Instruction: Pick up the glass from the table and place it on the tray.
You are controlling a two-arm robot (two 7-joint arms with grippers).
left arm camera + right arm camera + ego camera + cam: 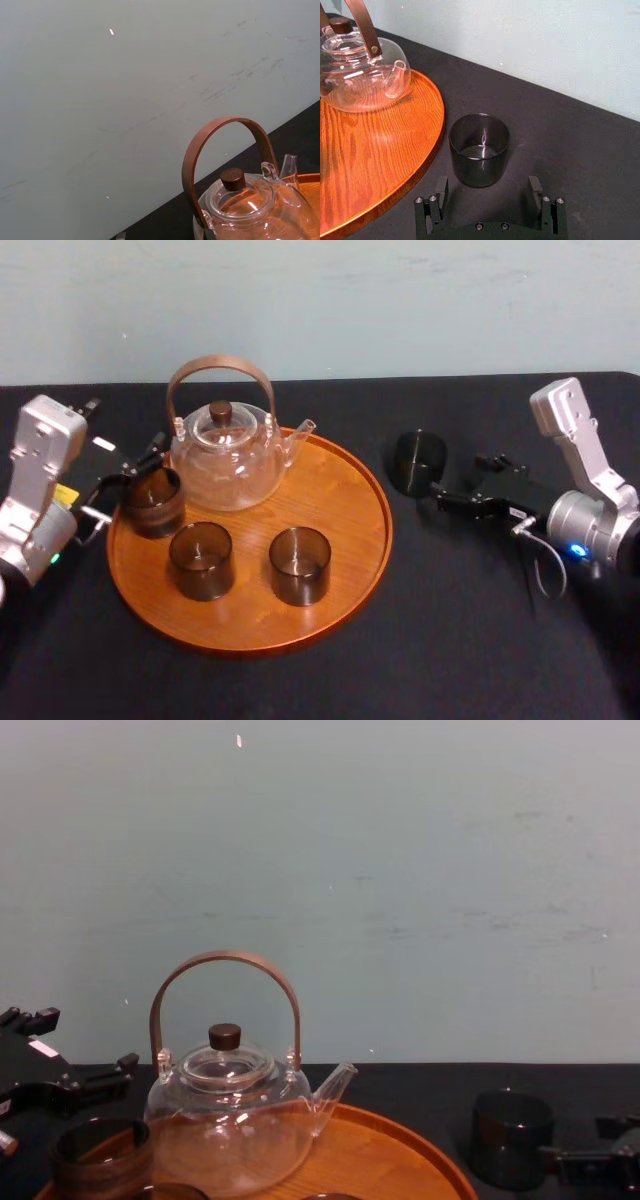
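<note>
A dark smoked glass (418, 462) (479, 150) (510, 1135) stands upright on the black table just right of the round orange-brown wooden tray (340, 540) (370, 165) (400, 1145). My right gripper (445, 482) (488, 182) (575, 1157) is low on the table just to the right of the glass, open, with its fingers pointing toward it and not touching it. My left gripper (125, 485) (90, 1080) is at the tray's left rim, open, beside another dark glass (152, 502) (100, 1150) that stands there.
A clear glass teapot (228, 455) (250, 210) (360, 75) (230, 1120) with a brown hoop handle stands at the tray's back. Two more dark glasses (201, 560) (300, 565) stand at the tray's front. Bare tray wood lies on its right side. A pale wall rises behind.
</note>
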